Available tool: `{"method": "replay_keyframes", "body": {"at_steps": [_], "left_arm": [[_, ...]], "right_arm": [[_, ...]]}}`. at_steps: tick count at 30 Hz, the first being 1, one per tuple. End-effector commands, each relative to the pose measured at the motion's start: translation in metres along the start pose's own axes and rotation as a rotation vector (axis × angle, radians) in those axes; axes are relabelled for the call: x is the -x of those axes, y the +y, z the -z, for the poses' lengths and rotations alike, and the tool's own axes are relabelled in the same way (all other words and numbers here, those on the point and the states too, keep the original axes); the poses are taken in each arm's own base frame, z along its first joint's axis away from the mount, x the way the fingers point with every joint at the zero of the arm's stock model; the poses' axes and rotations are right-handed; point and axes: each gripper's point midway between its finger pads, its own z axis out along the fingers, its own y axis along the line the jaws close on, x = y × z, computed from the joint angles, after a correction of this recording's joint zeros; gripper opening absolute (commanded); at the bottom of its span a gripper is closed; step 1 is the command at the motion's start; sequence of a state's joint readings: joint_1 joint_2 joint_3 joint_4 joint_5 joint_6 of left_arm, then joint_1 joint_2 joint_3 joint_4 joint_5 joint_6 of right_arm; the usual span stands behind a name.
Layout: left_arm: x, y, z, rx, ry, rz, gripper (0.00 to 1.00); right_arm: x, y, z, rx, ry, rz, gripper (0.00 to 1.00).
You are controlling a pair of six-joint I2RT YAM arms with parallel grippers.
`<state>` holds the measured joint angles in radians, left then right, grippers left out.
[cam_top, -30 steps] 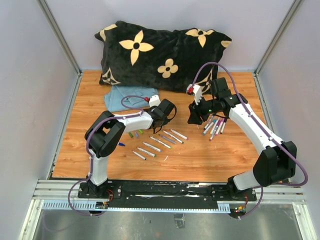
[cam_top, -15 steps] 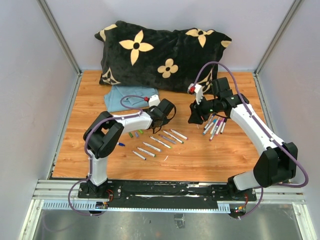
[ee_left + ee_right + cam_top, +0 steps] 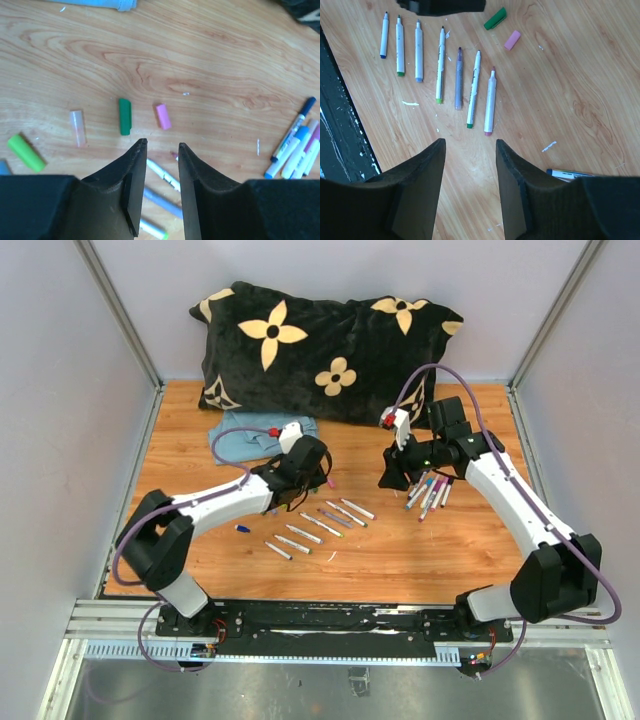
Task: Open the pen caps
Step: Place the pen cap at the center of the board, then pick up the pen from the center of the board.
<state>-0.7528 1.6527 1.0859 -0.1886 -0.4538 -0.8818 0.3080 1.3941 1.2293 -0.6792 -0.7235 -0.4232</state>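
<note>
Left arm is stretching out, its elbow swung leftward since the earlier frame, with the left gripper [image 3: 318, 472] parting.
Top view: the right gripper [image 3: 390, 478] is hovering beside the capped pens [image 3: 428, 493], and the uncapped pens [image 3: 315, 525] are lying in a row. Left wrist: jaws are standing apart, empty, above the pink cap [image 3: 163, 116] and green cap [image 3: 124, 116] on the table [image 3: 200, 60]. Right wrist: jaws are gaping, holding nothing. Judged step: a cap has been released. The next move calls for gripping one capped pen at both ends.
</note>
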Motion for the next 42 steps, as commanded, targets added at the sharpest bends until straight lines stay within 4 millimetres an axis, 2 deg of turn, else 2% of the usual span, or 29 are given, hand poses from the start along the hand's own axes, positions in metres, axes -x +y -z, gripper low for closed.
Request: {"method": "replay_keyframes", "body": {"at_steps": [1, 11, 21, 25, 30, 42], "left_arm": [[0.016, -0.007, 0.029, -0.139, -0.050, -0.046, 0.36], [-0.006, -0.026, 0.089, -0.582, -0.069, -0.112, 0.49], [-0.022, -0.033, 0.126, -0.842, -0.089, -0.102, 0.68], [-0.021, -0.030, 0.136, -0.892, -0.124, -0.076, 0.79], [-0.018, -0.023, 0.145, -0.925, -0.164, -0.021, 0.99], [-0.029, -0.028, 0.151, -1.009, -0.126, -0.007, 0.99]], "right_arm": [[0.000, 0.000, 0.013, -0.008, -0.035, -0.020, 0.46], [-0.004, -0.006, 0.026, -0.032, -0.083, -0.040, 0.47], [-0.008, -0.019, 0.037, -0.060, -0.113, -0.081, 0.48], [-0.010, -0.023, 0.040, -0.069, -0.119, -0.095, 0.48], [-0.012, -0.027, 0.041, -0.077, -0.119, -0.108, 0.48], [-0.024, -0.044, 0.049, -0.125, -0.114, -0.155, 0.48]]}}
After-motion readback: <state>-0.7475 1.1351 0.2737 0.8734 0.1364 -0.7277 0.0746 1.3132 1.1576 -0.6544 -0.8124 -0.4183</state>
